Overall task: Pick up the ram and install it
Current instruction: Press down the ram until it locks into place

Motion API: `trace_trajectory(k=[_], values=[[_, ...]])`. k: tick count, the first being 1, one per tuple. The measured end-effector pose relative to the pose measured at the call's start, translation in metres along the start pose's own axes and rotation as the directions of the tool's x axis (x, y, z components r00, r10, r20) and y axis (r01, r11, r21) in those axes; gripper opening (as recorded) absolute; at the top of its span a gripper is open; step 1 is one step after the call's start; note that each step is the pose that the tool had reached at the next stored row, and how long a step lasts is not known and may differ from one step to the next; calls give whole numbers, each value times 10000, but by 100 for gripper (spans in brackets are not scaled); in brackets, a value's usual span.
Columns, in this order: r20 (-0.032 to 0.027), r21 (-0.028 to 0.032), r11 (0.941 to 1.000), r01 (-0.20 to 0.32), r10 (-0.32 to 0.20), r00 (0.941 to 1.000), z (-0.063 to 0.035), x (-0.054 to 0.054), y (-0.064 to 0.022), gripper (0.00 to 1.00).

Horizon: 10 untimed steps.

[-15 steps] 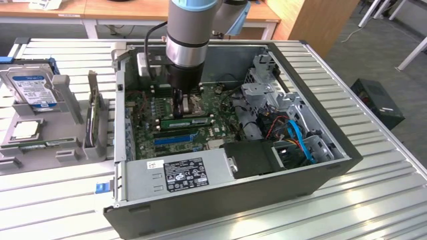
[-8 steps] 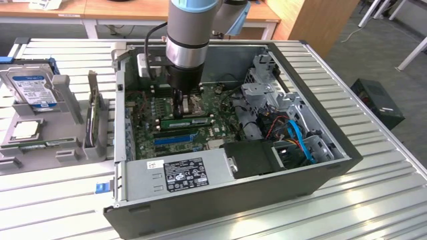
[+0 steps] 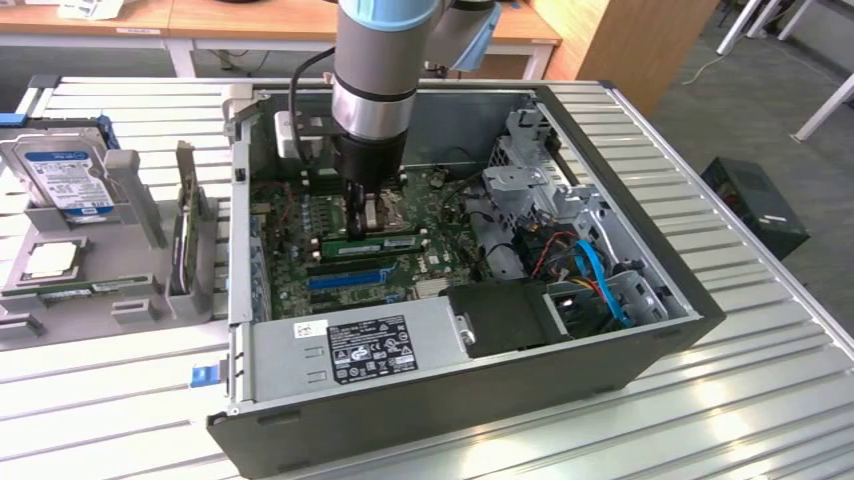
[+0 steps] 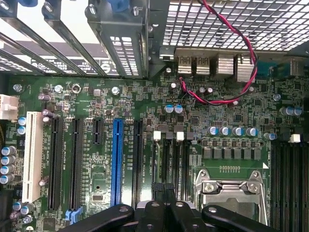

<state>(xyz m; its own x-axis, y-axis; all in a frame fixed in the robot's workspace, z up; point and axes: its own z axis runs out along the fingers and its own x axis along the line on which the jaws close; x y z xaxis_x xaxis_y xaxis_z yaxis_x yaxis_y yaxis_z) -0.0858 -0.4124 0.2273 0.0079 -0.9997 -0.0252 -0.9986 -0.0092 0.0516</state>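
On motherboard, green ram (image 3: 371,243) stick

Lab or robotics workshop, office-type room. Open PC tower (image 3: 467,290) lies on its side on a slatted aluminium counter (image 3: 747,400), motherboard (image 4: 145,121) exposed. Grey fixture rack (image 3: 94,270) at the exterior view's left holds a hard drive (image 3: 60,170) and loose boards. Wooden desks (image 3: 267,20) behind, grey carpet floor (image 3: 761,90), industrial robot arm (image 3: 387,70) over the case.
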Motion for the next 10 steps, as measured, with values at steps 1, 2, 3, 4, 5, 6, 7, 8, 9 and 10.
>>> trace_trajectory(k=[1,2,3,4,5,6,7,8,9,10], values=[[1,1,10000,0,0,10000,1,0,0,10],[4,2,10000,0,0,10000,2,-1,-1,10],[3,2,10000,0,0,10000,2,-1,-1,10],[4,3,10000,0,-1,10000,2,-1,-1,10],[3,2,10000,0,0,10000,3,-1,-1,10],[4,3,10000,0,0,10000,6,-1,-1,10],[6,3,10000,1,-1,10000,10,0,-1,10],[6,2,10000,0,0,10000,13,0,-1,10],[8,2,10000,0,0,10000,17,1,-1,10],[9,1,10000,-1,1,10000,20,1,-1,10]])
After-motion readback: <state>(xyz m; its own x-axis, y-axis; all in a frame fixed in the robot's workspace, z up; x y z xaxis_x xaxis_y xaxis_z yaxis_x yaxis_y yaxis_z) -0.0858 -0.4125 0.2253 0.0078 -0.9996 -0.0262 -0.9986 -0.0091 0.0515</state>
